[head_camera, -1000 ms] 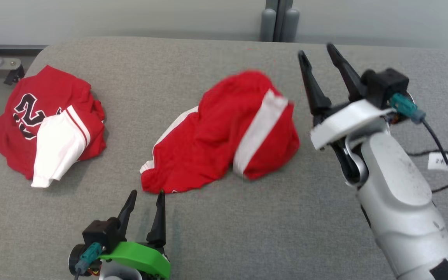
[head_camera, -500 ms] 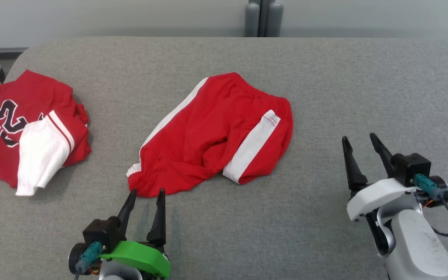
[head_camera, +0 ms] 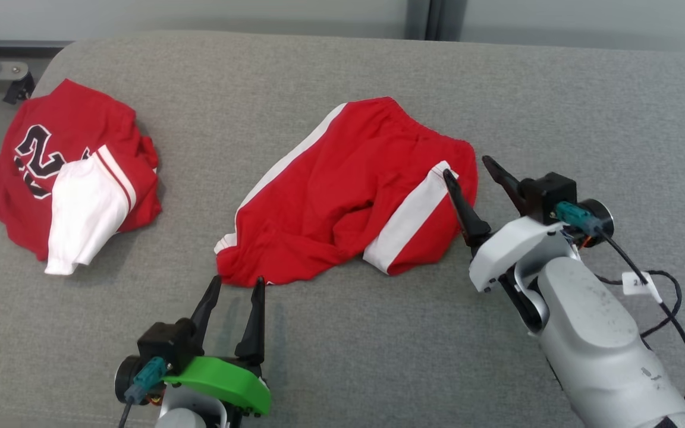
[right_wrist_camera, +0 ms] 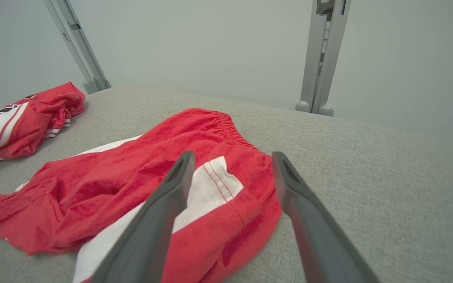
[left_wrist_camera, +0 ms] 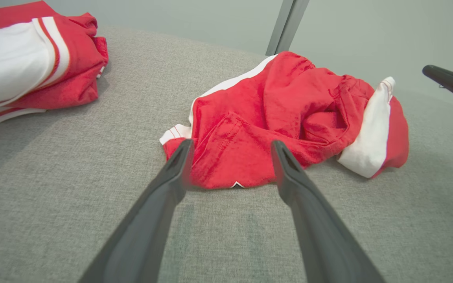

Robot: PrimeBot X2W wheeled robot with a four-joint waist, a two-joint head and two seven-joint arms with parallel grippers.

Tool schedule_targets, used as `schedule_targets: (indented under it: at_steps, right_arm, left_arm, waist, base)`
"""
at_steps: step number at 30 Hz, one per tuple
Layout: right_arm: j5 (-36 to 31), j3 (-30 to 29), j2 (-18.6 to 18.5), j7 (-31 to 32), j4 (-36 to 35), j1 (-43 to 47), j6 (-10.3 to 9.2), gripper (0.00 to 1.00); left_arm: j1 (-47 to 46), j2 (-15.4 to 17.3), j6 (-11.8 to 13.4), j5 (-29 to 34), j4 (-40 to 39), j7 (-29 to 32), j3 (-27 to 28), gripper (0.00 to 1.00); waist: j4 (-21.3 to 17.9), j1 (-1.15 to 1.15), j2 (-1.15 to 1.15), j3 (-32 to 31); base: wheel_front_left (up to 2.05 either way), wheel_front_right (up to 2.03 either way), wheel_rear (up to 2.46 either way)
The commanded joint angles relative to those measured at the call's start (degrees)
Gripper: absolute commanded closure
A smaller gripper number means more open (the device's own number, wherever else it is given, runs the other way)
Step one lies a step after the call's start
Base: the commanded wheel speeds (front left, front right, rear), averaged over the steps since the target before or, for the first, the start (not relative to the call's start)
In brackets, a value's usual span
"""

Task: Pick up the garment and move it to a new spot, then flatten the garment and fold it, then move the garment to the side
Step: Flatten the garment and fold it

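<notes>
Garment: crumpled red fabric shorts with white side stripes (head_camera: pixel 348 190), on grey padded counter (head_camera: pixel 556 89).
Left jaws: apart, at near hem.
Right jaws: apart, straddling right edge.
Tip: pinch both edges, spread outward.

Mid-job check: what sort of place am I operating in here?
Likely a robotics test lab, not a home: a grey fabric-covered table, a bare pale wall with a grey metal post, and staged clothing, red-and-white shorts and a red numbered jersey.
</notes>
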Motion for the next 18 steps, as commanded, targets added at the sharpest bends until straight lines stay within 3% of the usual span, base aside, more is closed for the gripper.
schedule_targets:
  at_steps: [1, 7, 8, 9, 11, 12, 18]
  right_arm:
    - [0.27, 0.51, -0.28, 0.11, 1.78, -1.55, -0.08, 0.0]
    - [0.89, 2.36, -0.29, 0.01, 9.55, -5.82, -0.08, 0.0]
    - [1.21, 2.7, -0.27, -0.02, 10.57, -6.08, -0.08, 0.18]
    - [1.56, 2.84, -0.28, -0.04, 11.21, -6.28, -0.08, 0.52]
    - [1.84, 3.22, -0.28, -0.1, 12.35, -6.74, -0.08, 0.91]
    - [2.24, 3.3, -0.27, -0.12, 12.72, -6.86, -0.08, 1.0]
    - [2.88, 3.65, -0.26, -0.19, 10.68, -7.96, -0.08, 1.0]
  left_arm:
    - [-0.89, 0.13, -0.18, -0.23, -0.17, -0.03, -0.21, 0.0]
    - [-1.22, 0.12, -0.18, -0.74, -0.04, -0.03, -0.56, 0.0]
    - [-1.27, 0.12, -0.18, -0.73, -0.06, -0.03, -0.58, 0.0]
    - [-1.32, 0.12, -0.18, -0.72, -0.07, -0.03, -0.56, 0.0]
    - [-1.45, 0.12, -0.18, -0.7, -0.03, -0.03, -0.42, 0.0]
    - [-1.52, 0.12, -0.18, -0.65, 0.0, -0.03, -0.36, 0.0]
    - [-1.99, 0.13, -0.18, -0.42, 0.28, -0.03, -0.6, 0.0]
  waist:
    - [1.61, 0.0, 0.0, 1.28]
    - [3.03, 0.0, 0.0, 2.06]
    - [3.14, 0.0, 0.0, 2.16]
    - [3.18, 0.0, 0.0, 2.25]
    - [3.2, 0.0, 0.0, 2.43]
    - [3.17, 0.0, 0.0, 2.48]
    - [2.86, 0.0, 0.0, 2.4]
  base:
    - [0.0, 0.0, 0.0]
    - [0.0, 0.0, 0.0]
    - [0.0, 0.0, 0.0]
    - [0.0, 0.0, 0.0]
    - [0.0, 0.0, 0.0]
    - [0.0, 0.0, 0.0]
    - [0.0, 0.0, 0.0]
